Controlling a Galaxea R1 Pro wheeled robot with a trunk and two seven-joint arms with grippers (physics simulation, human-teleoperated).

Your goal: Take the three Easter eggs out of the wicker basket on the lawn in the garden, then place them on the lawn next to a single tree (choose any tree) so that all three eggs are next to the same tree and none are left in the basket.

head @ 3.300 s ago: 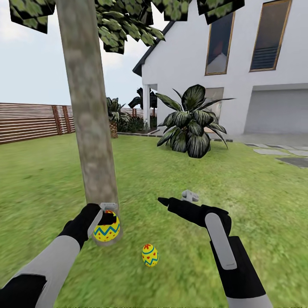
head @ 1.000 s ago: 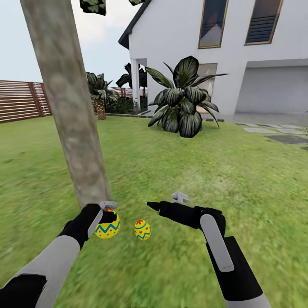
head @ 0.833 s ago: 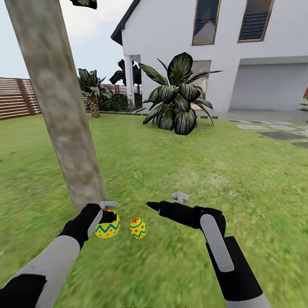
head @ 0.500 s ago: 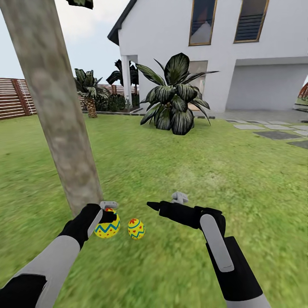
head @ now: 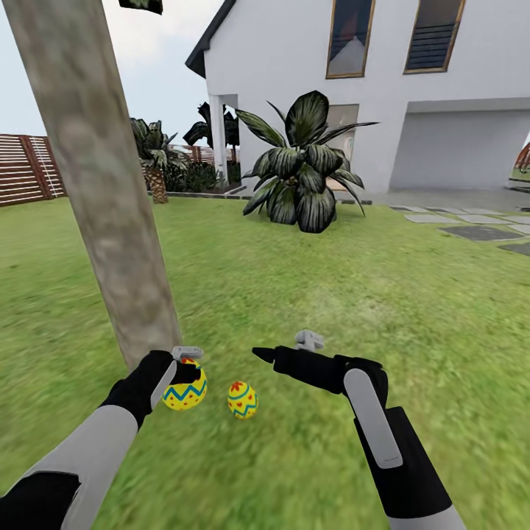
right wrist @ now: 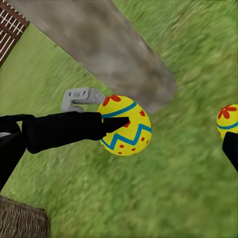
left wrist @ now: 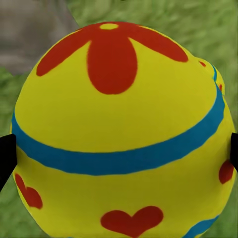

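By tree point(head: 110, 213): two eggs, one point(head: 242, 399) on lawn point(head: 309, 294), one point(head: 184, 392) apparently in left claw point(head: 185, 366).

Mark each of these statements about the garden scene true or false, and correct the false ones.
1. The left gripper holds a yellow egg with a blue zigzag band. True.
2. A second yellow patterned egg lies inside the woven wicker basket. False: it lies on the green lawn.
3. The right gripper grips an egg. False: its fingers are open and empty.
4. The held egg is close to the foot of the pale grey-brown tree trunk. True.
5. The dark broad-leaved plant stands in front of the white house. True.
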